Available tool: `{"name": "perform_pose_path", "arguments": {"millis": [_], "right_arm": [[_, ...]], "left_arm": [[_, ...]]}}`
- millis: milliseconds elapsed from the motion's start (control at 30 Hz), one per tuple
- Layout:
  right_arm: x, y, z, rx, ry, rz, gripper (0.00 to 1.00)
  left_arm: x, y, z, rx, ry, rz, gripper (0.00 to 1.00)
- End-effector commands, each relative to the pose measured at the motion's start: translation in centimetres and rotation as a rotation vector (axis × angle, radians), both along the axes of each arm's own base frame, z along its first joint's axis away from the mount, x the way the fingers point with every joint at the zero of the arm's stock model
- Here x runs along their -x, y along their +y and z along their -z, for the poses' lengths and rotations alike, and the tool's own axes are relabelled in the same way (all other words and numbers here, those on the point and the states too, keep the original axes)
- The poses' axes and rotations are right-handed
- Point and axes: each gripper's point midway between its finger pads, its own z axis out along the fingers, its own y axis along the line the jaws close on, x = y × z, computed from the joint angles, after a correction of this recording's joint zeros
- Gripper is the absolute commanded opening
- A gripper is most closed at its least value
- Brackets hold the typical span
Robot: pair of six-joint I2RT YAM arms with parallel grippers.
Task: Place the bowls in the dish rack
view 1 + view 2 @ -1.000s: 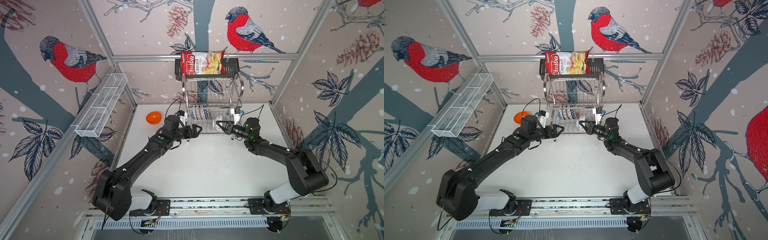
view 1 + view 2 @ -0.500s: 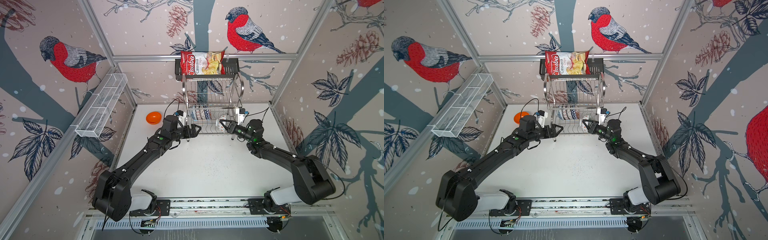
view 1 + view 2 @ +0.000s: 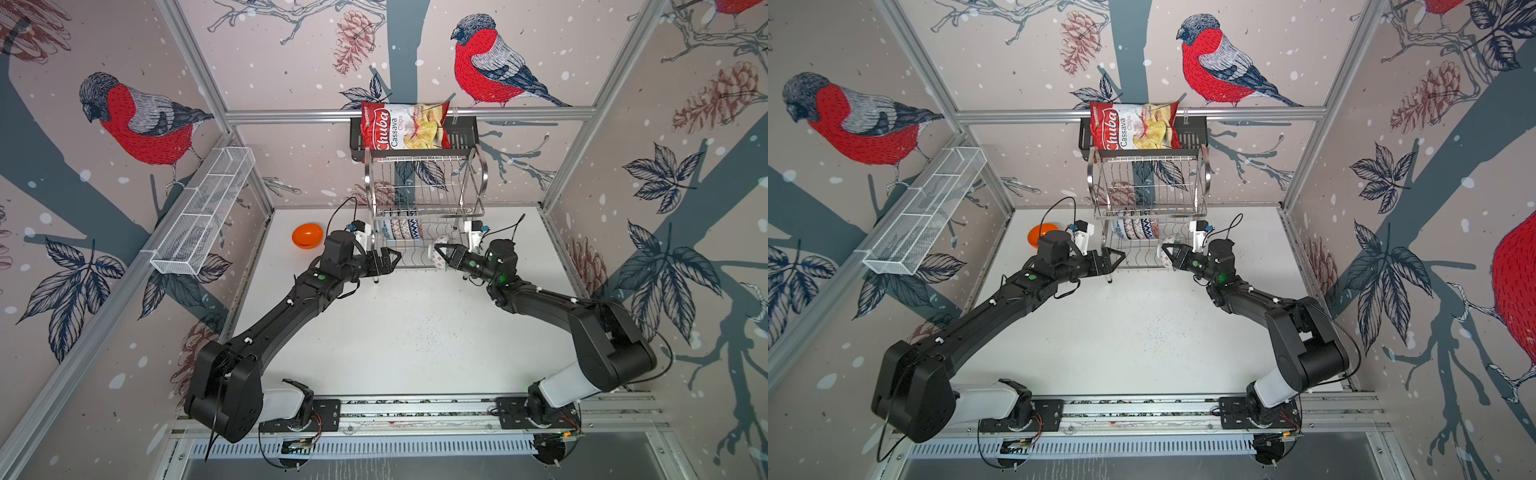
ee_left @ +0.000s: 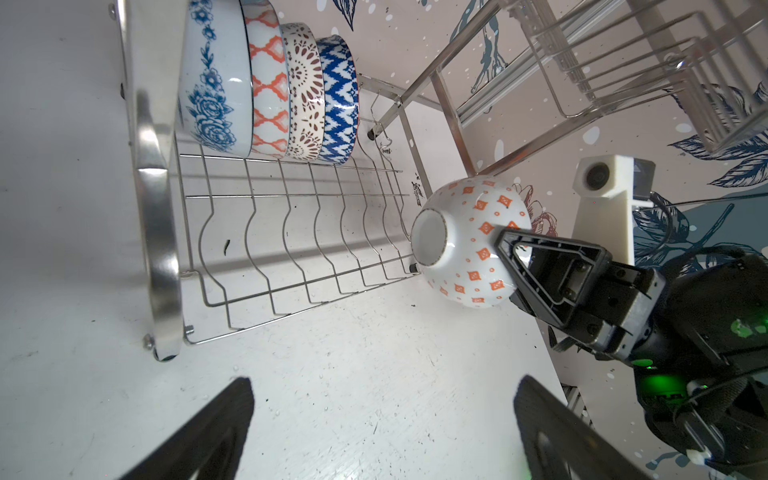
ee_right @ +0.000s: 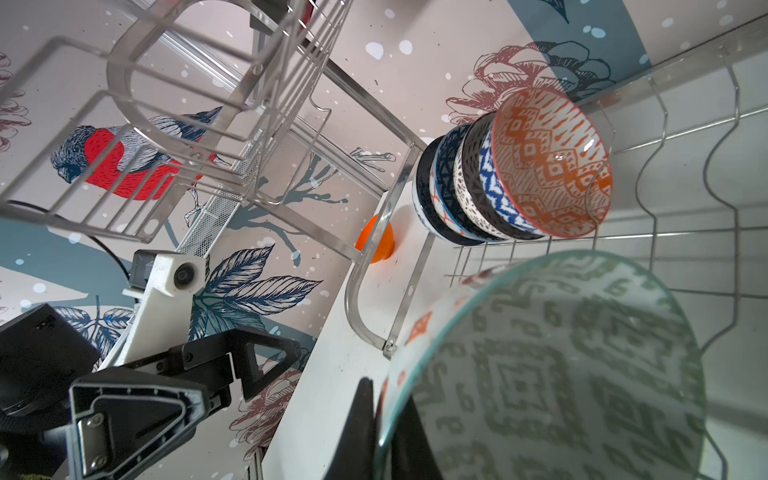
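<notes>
The right end effector (image 3: 443, 253) is pinched narrow on the rim of the grey-green patterned bowl (image 4: 465, 245), gripping its wall from outside and inside. The bowl is tipped on its side with its foot ring toward the slots, and it hangs just right of centre in both top views, at the free end of the dish rack's (image 4: 157, 249) lower tier; whether it touches the wires I cannot tell. The left end effector (image 3: 390, 259) stands wide and holds nothing, just left of centre, near the rack's front corner.

Four bowls stand on edge in the lower tier, packed close: the blue-floral bowl (image 4: 212, 79); the red-white lattice bowl (image 4: 268, 83); the dotted bowl (image 4: 305, 91); the blue zigzag bowl (image 4: 338, 99). The fifth is in hand; the sixth, the orange bowl (image 3: 307, 235), sits on the counter (image 3: 395, 332) left of the rack, apart from both arms. So about two-thirds looks done; seating one bowl and fetching one remain.

The bowls look like glossy glazed ceramic; the held one is white with orange diamonds outside and has a duller foot ring. The rack is polished steel with wavy wires and rounded tubes, likely slick against glaze. The counter is matte white and speckled.
</notes>
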Motion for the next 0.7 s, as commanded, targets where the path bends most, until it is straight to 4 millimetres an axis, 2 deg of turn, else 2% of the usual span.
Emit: {"name": "perform_pose_path", "arguments": {"millis": [0,200,500,667], "right_arm": [[-0.6,1.0,-1.4,-0.045,-0.035,-0.023,0.00],[-2.1,2.1,-1.0,-0.081,-0.020,-0.018,0.00],[-5.1,3.0,-1.2,-0.108,-0.030,0.011,0.00],[-6.3,3.0,-0.5,-0.095,-0.035,0.021,0.01]], "left_arm": [[-0.3,-0.3,-0.5,0.026,-0.015,0.013,0.98],[-0.4,0.0,-0.4,0.032,-0.013,0.007,0.98],[-0.5,-0.1,-0.2,0.041,0.000,0.011,0.98],[-0.5,0.1,-0.4,0.046,-0.005,0.009,0.98]]}}
